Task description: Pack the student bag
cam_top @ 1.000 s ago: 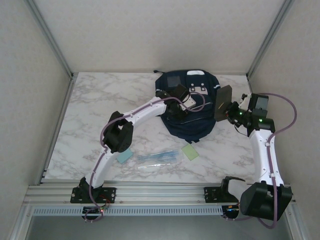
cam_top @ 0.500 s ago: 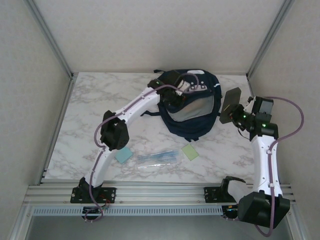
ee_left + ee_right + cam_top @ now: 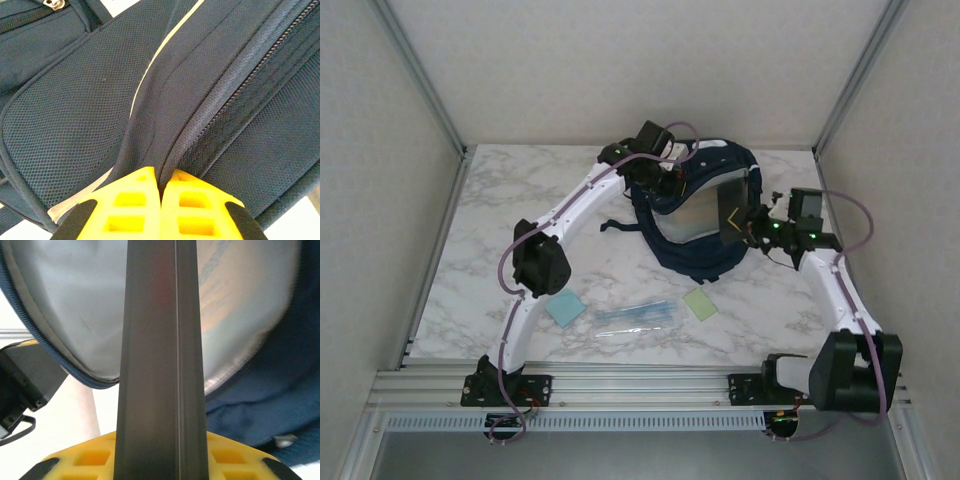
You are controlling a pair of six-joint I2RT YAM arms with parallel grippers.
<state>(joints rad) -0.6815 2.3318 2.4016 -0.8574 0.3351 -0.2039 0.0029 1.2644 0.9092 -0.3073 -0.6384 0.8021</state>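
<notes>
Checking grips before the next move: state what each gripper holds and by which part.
Left gripper pinches a fold of the student bag fabric beside the zipper. Right gripper clamps a dark flat item by one end.

Matt, mesh-woven navy cloth on the student bag (image 3: 70, 110) (pale smooth lining (image 3: 75, 305) inside), faintly glossy dark slab (image 3: 160, 340)

Even diffuse overhead light, soft faint shadows on table (image 3: 470, 250), right wrist view blurs the close dark slab (image 3: 160, 340), pale lining of student bag (image 3: 65, 300) washes out, left wrist fabric weave sharp.
</notes>
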